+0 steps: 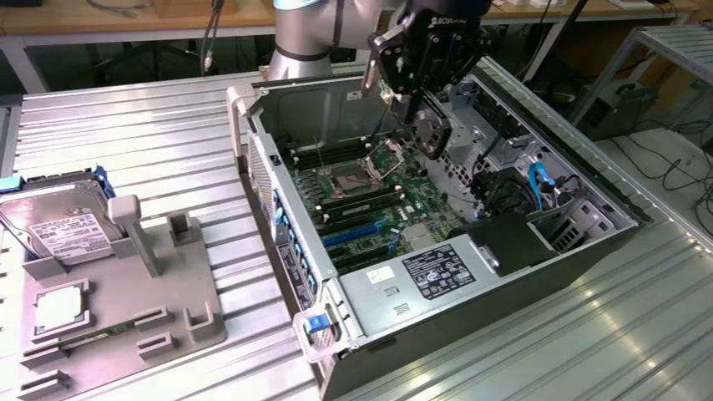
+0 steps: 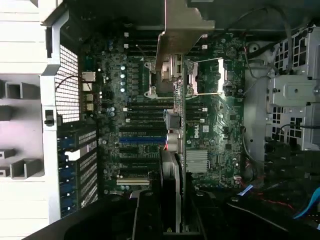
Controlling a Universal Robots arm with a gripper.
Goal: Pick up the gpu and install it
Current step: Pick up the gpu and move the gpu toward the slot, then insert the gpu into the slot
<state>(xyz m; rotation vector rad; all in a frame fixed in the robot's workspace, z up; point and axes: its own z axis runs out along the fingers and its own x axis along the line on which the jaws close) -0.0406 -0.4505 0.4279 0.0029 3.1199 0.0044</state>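
Note:
My gripper (image 1: 429, 83) hangs over the open computer case (image 1: 292, 117), shut on the gpu (image 1: 430, 127). The card is held on edge above the motherboard (image 1: 373, 196), with its black fan face toward the exterior camera and its silver bracket (image 1: 375, 58) at the far left end. In the wrist view the gpu (image 2: 175, 125) runs edge-on from between my fingers (image 2: 149, 215) toward the silver bracket (image 2: 184, 30). It is in the air above the processor socket and the blue slots (image 2: 142, 140), clear of the board.
A grey fixture (image 1: 167, 292) on the slatted metal table at the exterior view's left holds a silver hard drive (image 1: 58, 224) and a square processor chip (image 1: 58, 306). Inside the case are a heatsink (image 2: 196, 160), drive cages (image 2: 295, 95) and blue cables (image 1: 540, 180).

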